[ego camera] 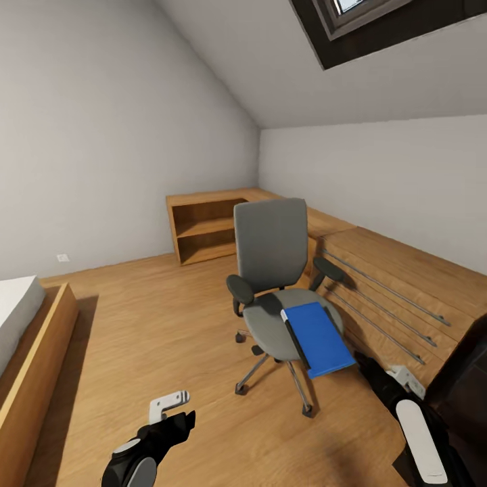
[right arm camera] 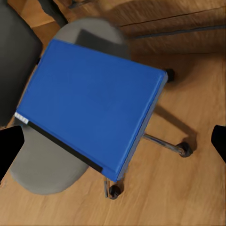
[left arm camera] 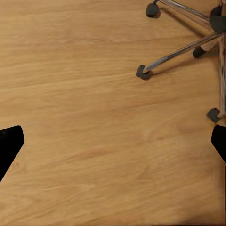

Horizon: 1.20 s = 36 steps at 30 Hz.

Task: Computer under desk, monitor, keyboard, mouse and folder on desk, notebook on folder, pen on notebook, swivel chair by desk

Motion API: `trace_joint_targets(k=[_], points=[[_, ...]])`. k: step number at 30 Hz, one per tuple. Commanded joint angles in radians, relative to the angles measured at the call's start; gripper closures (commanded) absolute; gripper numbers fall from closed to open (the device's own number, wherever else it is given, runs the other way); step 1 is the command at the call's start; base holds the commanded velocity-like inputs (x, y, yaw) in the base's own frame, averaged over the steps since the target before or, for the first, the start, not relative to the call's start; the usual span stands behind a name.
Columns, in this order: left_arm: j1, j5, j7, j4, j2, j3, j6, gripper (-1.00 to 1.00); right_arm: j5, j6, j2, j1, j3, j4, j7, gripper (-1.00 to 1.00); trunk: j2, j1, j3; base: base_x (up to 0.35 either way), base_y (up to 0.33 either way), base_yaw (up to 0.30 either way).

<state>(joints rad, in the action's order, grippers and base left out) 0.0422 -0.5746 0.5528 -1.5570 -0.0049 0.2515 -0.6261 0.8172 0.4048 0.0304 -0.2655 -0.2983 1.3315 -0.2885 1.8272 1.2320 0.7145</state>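
Left gripper: lowest in the head view, above bare wooden floor; jaws spread wide, holding nothing.
Right gripper: just beside the folder's near corner; jaws parted, holding nothing.
Folder: bright blue, black spine edge, flat on the swivel chair seat, near end overhanging.
Swivel chair: mid-room, before low wooden cabinets.
Bed: at left edge.

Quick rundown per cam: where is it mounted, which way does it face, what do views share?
Head: on the robot's head, facing forward-down at the swivel chair with folder; left end effector and right arm show.
Left wrist: faces down at floor and chair base; dark fingertips at the edges.
Right wrist: looks down on the folder.
Shared: the chair, in all three.
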Motion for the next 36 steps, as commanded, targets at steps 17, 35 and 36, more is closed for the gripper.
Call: trace_joint_targets(k=[17, 35, 36], points=[[0.001, -0.007, 0.016, -0.001, -0.002, 0.004, -0.001, -1.0, 0.005, 0.002, -0.001, -0.001, -0.024, -0.052, 0.119, -1.0, 0.12, 0.065, 0.054, 0.0, 0.0, -0.043], [0.001, -0.008, 0.016, 0.0, -0.003, 0.006, -0.002, -1.0, 0.165, -0.14, 0.15, -0.046, -0.061, -0.511, 0.42, -1.0, 0.246, 0.134, 0.111, 0.0, 0.0, 0.0], [0.001, -0.007, 0.016, 0.0, -0.003, 0.006, -0.002, -1.0, 0.164, -0.141, 0.156, -0.067, -0.061, -0.559, 0.458, -1.0, 0.253, 0.138, 0.114, 0.0, 0.0, 0.0]])
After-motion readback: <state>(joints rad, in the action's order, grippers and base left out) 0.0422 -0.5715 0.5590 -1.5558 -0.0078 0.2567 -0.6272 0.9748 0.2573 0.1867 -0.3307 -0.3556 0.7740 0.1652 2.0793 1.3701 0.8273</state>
